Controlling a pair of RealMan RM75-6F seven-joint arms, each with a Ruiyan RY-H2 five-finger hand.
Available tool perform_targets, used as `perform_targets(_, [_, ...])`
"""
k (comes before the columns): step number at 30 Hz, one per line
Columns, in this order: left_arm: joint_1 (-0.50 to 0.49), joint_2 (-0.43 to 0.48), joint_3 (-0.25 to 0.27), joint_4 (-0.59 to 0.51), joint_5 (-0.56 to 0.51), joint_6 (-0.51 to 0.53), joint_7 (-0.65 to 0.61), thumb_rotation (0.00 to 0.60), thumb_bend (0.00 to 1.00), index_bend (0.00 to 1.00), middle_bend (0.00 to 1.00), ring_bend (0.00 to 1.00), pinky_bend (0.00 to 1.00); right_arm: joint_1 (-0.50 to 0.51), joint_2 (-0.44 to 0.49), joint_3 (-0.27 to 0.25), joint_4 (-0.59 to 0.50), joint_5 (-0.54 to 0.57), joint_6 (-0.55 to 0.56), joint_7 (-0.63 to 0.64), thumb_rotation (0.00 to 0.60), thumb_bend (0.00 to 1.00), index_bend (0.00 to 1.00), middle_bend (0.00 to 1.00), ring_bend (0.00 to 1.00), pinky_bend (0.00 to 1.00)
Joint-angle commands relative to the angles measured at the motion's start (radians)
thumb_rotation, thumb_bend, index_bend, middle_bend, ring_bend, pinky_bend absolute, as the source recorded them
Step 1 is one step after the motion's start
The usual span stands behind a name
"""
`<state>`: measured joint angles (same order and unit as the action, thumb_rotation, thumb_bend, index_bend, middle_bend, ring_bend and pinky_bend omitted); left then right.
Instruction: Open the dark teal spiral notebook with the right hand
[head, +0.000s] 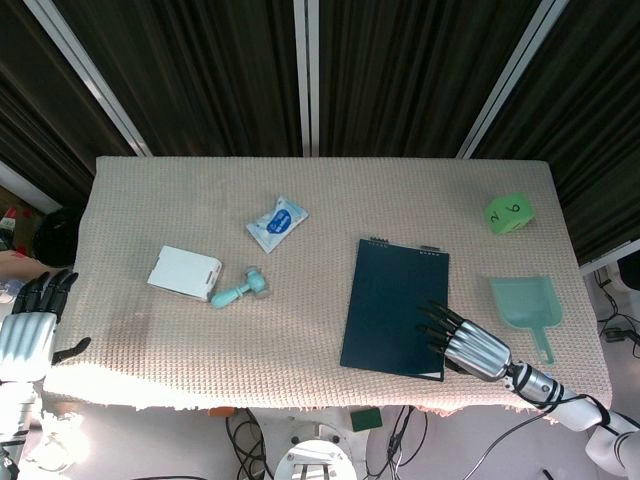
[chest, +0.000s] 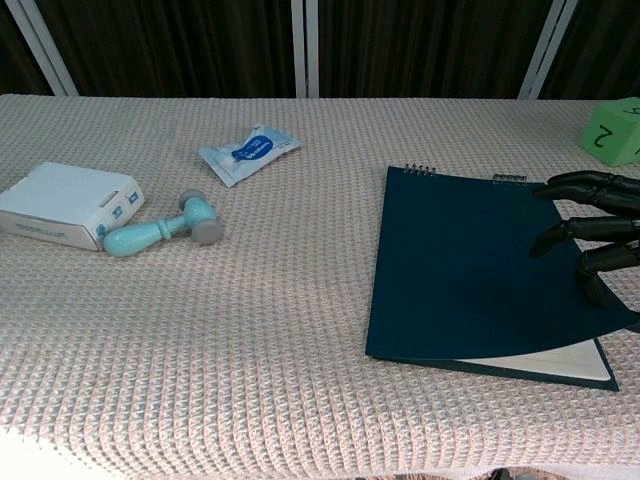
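Observation:
The dark teal spiral notebook (head: 393, 300) (chest: 460, 260) lies right of centre on the cloth, turned slightly clockwise, with its spiral at the far edge. My right hand (head: 470, 345) (chest: 600, 225) has its fingers spread on the cover's near right part. That corner of the cover is raised and white pages show under it. The thumb sits at the cover's right edge, mostly hidden. My left hand (head: 35, 322) hangs off the table's front left corner, fingers apart and empty.
A green die (head: 508, 212) (chest: 612, 130) sits at the far right and a mint dustpan (head: 527, 305) lies just right of the notebook. On the left are a white box (head: 185, 272), a teal toy hammer and a wipes packet (head: 277, 222).

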<state>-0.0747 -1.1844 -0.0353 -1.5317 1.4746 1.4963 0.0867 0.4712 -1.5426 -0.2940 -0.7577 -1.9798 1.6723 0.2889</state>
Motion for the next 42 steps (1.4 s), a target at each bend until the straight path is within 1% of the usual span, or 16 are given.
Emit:
perform_targets(1, [0.003, 0.0, 0.001, 0.003, 0.001, 0.003, -0.002, 0.599, 0.1, 0.08, 0.06, 0.01, 0.09, -0.004, 0.058, -0.003, -0.104, -0.014, 0.017, -0.031, 0.6, 0.53, 1.0, 0.25, 0.0, 0.0])
perform_targets(6, [0.009, 0.001, 0.001, 0.007, 0.0, 0.009, -0.006, 0.6, 0.1, 0.08, 0.06, 0.01, 0.09, -0.008, 0.118, -0.007, -0.222, -0.034, 0.029, -0.064, 0.6, 0.57, 1.0, 0.26, 0.0, 0.0])
perform_targets(8, [0.01, 0.001, 0.0, 0.008, -0.002, 0.01, -0.008, 0.599, 0.1, 0.08, 0.06, 0.01, 0.09, -0.008, 0.137, -0.001, -0.268, -0.033, 0.031, -0.064, 0.6, 0.57, 1.0, 0.26, 0.0, 0.0])
perform_targets(10, [0.01, 0.0, 0.0, 0.01, -0.003, 0.009, -0.01, 0.6, 0.1, 0.08, 0.06, 0.01, 0.09, -0.008, 0.146, 0.017, -0.303, -0.015, 0.026, -0.054, 0.6, 0.58, 1.0, 0.26, 0.0, 0.0])
perform_targets(12, [0.009, -0.002, -0.001, 0.013, -0.004, 0.006, -0.012, 0.6, 0.1, 0.08, 0.06, 0.01, 0.09, -0.002, 0.146, 0.053, -0.331, 0.027, 0.009, -0.033, 0.6, 0.58, 1.0, 0.26, 0.0, 0.0])
perform_targets(15, [0.008, -0.006, 0.0, 0.016, -0.004, 0.001, -0.015, 0.6, 0.1, 0.08, 0.06, 0.01, 0.09, 0.014, 0.136, 0.117, -0.367, 0.112, -0.037, 0.04, 0.6, 0.58, 1.0, 0.27, 0.0, 0.0])
perform_targets(18, [0.007, -0.006, -0.001, 0.02, -0.01, -0.004, -0.017, 0.6, 0.1, 0.08, 0.06, 0.01, 0.09, 0.043, 0.132, 0.188, -0.406, 0.222, -0.126, 0.139, 0.6, 0.61, 1.0, 0.27, 0.0, 0.0])
perform_targets(21, [0.006, -0.003, -0.006, 0.024, -0.021, -0.011, -0.02, 0.6, 0.1, 0.08, 0.06, 0.01, 0.09, 0.089, 0.127, 0.268, -0.425, 0.343, -0.256, 0.198, 0.6, 0.62, 1.0, 0.27, 0.0, 0.0])
perform_targets(22, [0.006, -0.003, -0.007, 0.024, -0.023, -0.013, -0.022, 0.6, 0.1, 0.08, 0.06, 0.01, 0.09, 0.11, 0.125, 0.303, -0.43, 0.395, -0.316, 0.216, 0.6, 0.62, 1.0, 0.27, 0.0, 0.0])
perform_targets(24, [0.006, -0.002, -0.008, 0.026, -0.024, -0.014, -0.026, 0.6, 0.1, 0.08, 0.06, 0.01, 0.09, 0.144, 0.118, 0.359, -0.426, 0.482, -0.412, 0.23, 0.6, 0.63, 1.0, 0.27, 0.0, 0.0])
perform_targets(25, [0.006, -0.001, -0.007, 0.027, -0.025, -0.016, -0.028, 0.6, 0.1, 0.08, 0.06, 0.01, 0.09, 0.166, 0.112, 0.399, -0.42, 0.546, -0.48, 0.24, 0.6, 0.63, 1.0, 0.27, 0.0, 0.0])
perform_targets(28, [0.006, 0.002, -0.006, 0.031, -0.031, -0.026, -0.033, 0.599, 0.1, 0.08, 0.06, 0.01, 0.09, 0.225, 0.095, 0.492, -0.382, 0.691, -0.637, 0.255, 0.6, 0.63, 1.0, 0.28, 0.0, 0.0])
perform_targets(32, [0.006, 0.007, -0.011, 0.032, -0.049, -0.036, -0.04, 0.599, 0.1, 0.08, 0.06, 0.01, 0.09, 0.286, 0.043, 0.588, -0.274, 0.836, -0.758, 0.221, 0.6, 0.63, 1.0, 0.29, 0.0, 0.0])
perform_targets(37, [0.001, 0.012, -0.018, 0.034, -0.058, -0.045, -0.05, 0.6, 0.1, 0.08, 0.06, 0.01, 0.09, 0.356, -0.033, 0.673, -0.107, 0.958, -0.856, 0.17, 0.6, 0.63, 1.0, 0.3, 0.0, 0.0])
perform_targets(39, [-0.001, 0.016, -0.018, 0.034, -0.063, -0.056, -0.054, 0.6, 0.1, 0.08, 0.06, 0.01, 0.09, 0.386, -0.062, 0.696, -0.034, 0.988, -0.89, 0.147, 0.6, 0.63, 1.0, 0.3, 0.0, 0.0])
perform_targets(42, [-0.005, 0.022, -0.02, 0.032, -0.071, -0.067, -0.056, 0.599, 0.1, 0.08, 0.06, 0.01, 0.09, 0.423, -0.103, 0.716, 0.061, 1.016, -0.93, 0.112, 0.6, 0.63, 1.0, 0.31, 0.0, 0.0])
